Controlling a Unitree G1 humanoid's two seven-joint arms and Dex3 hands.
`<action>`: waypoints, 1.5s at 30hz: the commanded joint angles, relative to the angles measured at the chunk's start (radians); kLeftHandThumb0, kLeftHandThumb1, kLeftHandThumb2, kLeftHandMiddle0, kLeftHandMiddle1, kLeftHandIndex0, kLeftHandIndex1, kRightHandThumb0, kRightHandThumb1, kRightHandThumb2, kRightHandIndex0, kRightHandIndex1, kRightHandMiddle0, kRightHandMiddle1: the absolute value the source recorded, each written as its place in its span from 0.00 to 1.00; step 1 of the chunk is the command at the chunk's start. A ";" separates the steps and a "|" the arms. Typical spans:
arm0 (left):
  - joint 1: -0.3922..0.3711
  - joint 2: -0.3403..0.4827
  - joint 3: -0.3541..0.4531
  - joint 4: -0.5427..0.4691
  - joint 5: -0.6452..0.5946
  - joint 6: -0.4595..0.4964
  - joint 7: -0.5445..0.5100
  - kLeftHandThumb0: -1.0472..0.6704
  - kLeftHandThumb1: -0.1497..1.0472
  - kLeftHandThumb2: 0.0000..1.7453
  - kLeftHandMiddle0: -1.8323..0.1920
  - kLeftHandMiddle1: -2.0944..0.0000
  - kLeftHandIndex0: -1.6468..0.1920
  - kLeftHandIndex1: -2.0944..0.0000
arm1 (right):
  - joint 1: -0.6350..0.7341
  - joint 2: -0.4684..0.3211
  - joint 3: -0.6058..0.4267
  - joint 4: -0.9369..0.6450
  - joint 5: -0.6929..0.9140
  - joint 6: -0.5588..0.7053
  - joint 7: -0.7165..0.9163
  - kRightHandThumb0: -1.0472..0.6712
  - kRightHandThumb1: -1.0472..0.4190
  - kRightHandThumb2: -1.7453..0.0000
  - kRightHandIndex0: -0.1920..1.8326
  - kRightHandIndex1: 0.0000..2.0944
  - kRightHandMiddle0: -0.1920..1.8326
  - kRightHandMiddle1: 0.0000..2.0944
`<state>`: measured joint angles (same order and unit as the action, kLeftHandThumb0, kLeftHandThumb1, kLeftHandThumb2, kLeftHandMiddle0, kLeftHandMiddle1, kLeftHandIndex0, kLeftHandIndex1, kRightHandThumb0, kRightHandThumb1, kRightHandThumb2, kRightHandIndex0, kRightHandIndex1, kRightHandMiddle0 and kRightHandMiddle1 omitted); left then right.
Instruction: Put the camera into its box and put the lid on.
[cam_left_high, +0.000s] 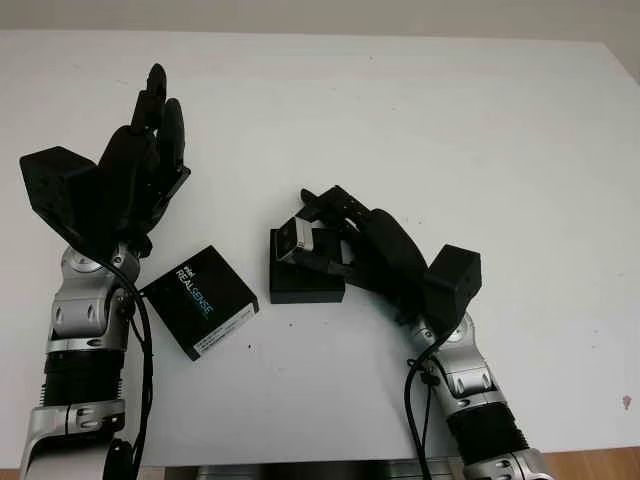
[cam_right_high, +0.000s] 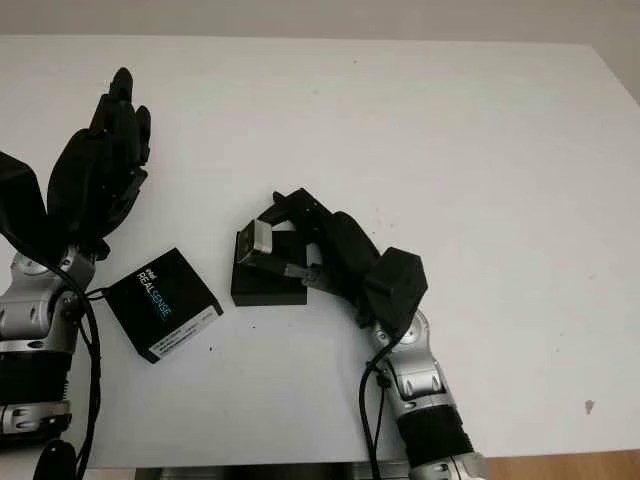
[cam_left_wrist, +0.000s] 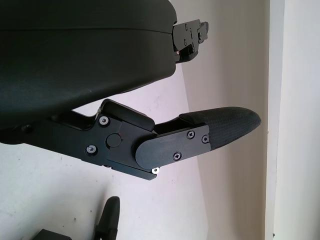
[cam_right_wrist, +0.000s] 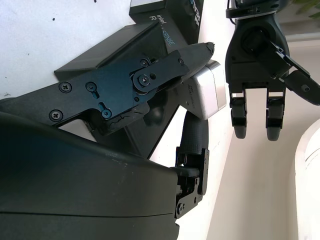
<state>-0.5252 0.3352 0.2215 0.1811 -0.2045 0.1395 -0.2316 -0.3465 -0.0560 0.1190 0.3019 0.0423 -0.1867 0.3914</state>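
Observation:
A small silver and black camera (cam_left_high: 296, 240) is held in my right hand (cam_left_high: 335, 240), whose fingers are shut on it just above the open black box (cam_left_high: 305, 285) near the table's middle. The right wrist view has the silver camera body (cam_right_wrist: 207, 92) pinched between the fingers, with the box (cam_right_wrist: 107, 57) under it. The black lid (cam_left_high: 200, 301), printed REALSENSE, lies flat on the table to the left of the box. My left hand (cam_left_high: 140, 165) is open and raised above the table at the left, behind the lid.
The white table (cam_left_high: 450, 130) stretches wide behind and to the right of the box. Its front edge runs along the bottom of the head views. A bare wall stands beyond the far edge.

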 joint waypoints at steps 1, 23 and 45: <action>0.001 0.009 0.008 -0.008 -0.006 -0.002 -0.006 0.13 1.00 0.39 1.00 1.00 1.00 1.00 | 0.051 0.008 0.023 0.043 -0.010 0.006 0.001 0.27 0.04 0.97 0.17 0.03 0.27 0.81; 0.006 0.007 0.006 -0.016 -0.003 -0.002 -0.004 0.14 1.00 0.39 1.00 1.00 1.00 1.00 | 0.055 -0.019 0.024 0.022 -0.041 0.018 -0.002 0.27 0.05 0.97 0.18 0.03 0.28 0.80; 0.004 0.009 0.006 -0.015 -0.007 0.003 -0.011 0.14 1.00 0.38 1.00 1.00 1.00 1.00 | 0.075 -0.061 0.069 -0.025 -0.164 -0.012 -0.059 0.29 0.05 0.97 0.18 0.02 0.28 0.79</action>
<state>-0.5252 0.3381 0.2233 0.1765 -0.2091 0.1438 -0.2402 -0.3182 -0.1005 0.1597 0.2573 -0.1052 -0.2172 0.3202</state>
